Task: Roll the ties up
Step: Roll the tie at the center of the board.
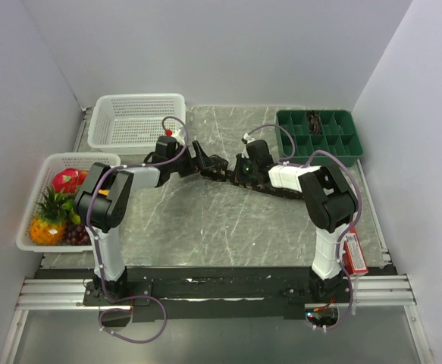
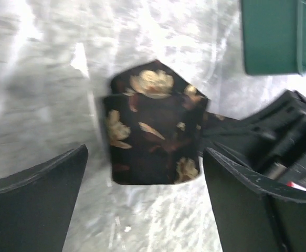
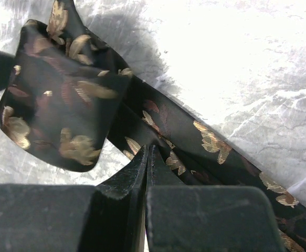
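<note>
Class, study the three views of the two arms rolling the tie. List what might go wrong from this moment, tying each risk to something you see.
1. The left claw stands open either side of the rolled end, gripping nothing, so the loose roll may spring open.
2. The shut right claw points at the tie's flat length; pushing there could skew it, giving a crooked roll.

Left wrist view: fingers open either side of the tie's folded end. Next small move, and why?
Probably close the left gripper on the folded end of the tie and turn it over toward the right gripper. The jaws are open and clear of the fabric, and a long flat stretch lies unrolled by the right's shut tips.
</note>
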### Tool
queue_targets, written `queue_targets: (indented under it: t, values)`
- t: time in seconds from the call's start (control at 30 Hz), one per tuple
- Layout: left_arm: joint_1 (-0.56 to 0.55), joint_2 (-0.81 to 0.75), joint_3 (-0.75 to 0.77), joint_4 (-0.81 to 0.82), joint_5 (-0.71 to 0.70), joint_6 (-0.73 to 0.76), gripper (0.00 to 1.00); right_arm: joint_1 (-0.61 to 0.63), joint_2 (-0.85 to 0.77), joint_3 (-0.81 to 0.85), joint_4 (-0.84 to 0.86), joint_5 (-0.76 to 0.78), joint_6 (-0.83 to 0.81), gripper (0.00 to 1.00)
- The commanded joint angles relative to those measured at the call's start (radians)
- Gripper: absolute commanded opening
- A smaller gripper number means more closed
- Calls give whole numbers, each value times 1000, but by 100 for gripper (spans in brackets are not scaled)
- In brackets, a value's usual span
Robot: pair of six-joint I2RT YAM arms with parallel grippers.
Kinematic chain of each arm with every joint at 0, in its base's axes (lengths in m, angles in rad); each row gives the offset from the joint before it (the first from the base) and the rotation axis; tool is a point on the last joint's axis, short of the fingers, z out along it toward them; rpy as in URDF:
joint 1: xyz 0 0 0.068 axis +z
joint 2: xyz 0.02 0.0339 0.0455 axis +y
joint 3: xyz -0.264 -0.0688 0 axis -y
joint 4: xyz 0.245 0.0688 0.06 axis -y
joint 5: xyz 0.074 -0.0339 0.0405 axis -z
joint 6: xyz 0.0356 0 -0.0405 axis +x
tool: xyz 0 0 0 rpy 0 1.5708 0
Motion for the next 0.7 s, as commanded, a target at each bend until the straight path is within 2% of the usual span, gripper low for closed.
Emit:
queue_targets:
  t: [0.0,0.1,0.43,0.53,0.67]
  values:
    - [12,-8,60,-62,-70,43,99,16,-29,34,-6,9,-25,0]
    - [19,37,96,-42,-28,25,96,21,-22,38,-12,10,-24,0]
    - [19,62,83,46,33,17,98,18,-70,21,-13,33,-22,0]
    - [19,60,70,69,48,11,96,14,-131,-6,26,48,-12,0]
    - [19,63,47,109,71,-1,93,-9,-197,-25,120,-20,30,0]
